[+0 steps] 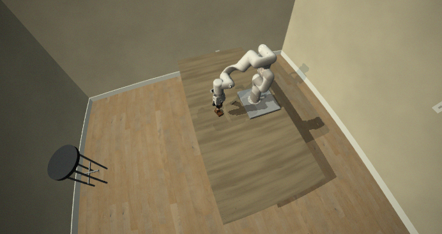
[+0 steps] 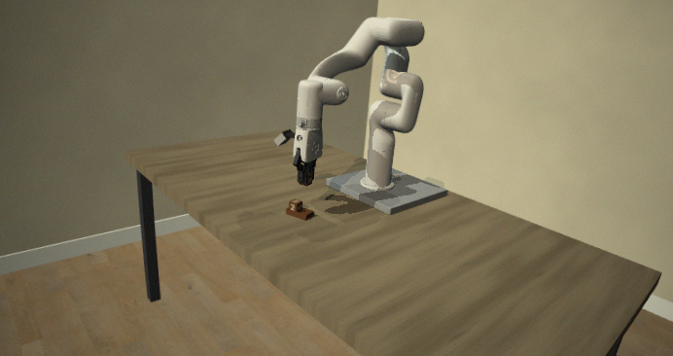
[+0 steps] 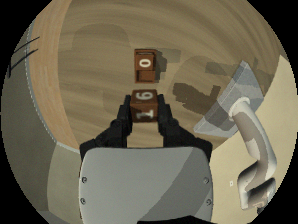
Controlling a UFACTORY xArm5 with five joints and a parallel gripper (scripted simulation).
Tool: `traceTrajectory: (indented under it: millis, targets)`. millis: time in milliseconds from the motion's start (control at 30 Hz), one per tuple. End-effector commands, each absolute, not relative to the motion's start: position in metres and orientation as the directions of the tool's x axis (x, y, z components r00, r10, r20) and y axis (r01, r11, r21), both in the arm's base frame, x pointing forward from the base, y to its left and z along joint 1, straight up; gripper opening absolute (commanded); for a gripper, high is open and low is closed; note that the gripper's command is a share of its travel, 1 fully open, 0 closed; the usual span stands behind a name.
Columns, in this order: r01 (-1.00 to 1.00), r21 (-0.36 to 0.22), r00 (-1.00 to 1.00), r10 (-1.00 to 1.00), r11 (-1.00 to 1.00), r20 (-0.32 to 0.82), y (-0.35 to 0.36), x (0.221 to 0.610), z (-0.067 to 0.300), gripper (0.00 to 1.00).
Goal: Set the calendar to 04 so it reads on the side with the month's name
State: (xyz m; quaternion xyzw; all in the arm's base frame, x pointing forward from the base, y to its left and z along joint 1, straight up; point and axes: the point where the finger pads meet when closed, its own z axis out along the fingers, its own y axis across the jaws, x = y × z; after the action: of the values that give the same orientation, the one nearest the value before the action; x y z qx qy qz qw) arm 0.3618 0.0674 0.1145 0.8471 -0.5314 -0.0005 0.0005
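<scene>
My gripper [image 1: 218, 106] [image 2: 305, 181] [image 3: 144, 103] is shut on a brown cube [image 3: 150, 119] and holds it above the table, clear of the tray. In the wrist view this cube shows a 1 lying sideways and another digit that looks like a 6 or 9. The brown tray [image 2: 302, 216] [image 3: 145, 76] [image 1: 220, 114] stands on the table below. The other cube [image 2: 295, 205] [image 3: 145, 63] sits in the tray's far part in the wrist view, with a sideways 0 on top. The exterior view shows a 2 on its side. The tray's near part is empty. The month's name is not readable.
The arm's grey base plate [image 1: 259, 113] [image 2: 404, 202] [image 3: 214, 119] lies to the right of the tray on the wooden table [image 1: 255, 163] [image 2: 438, 268]. The table's long left edge runs past the tray. A dark stool [image 1: 63, 162] stands on the floor away from the table.
</scene>
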Motion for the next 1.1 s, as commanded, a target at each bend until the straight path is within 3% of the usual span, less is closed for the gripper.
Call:
traceTrajectory:
  millis: [0, 667, 1067]
  targets:
    - [-0.852, -0.002, 0.523, -0.852, -0.523, 0.001, 0.062, 0.366, 0.115, 0.29]
    - [-0.533, -0.001, 0.846, -0.533, -0.846, 0.001, 0.034, 0.379, 0.114, 0.29]
    - [-0.168, 0.0, 0.986, -0.168, -0.986, 0.001, 0.009, 0.388, 0.113, 0.29]
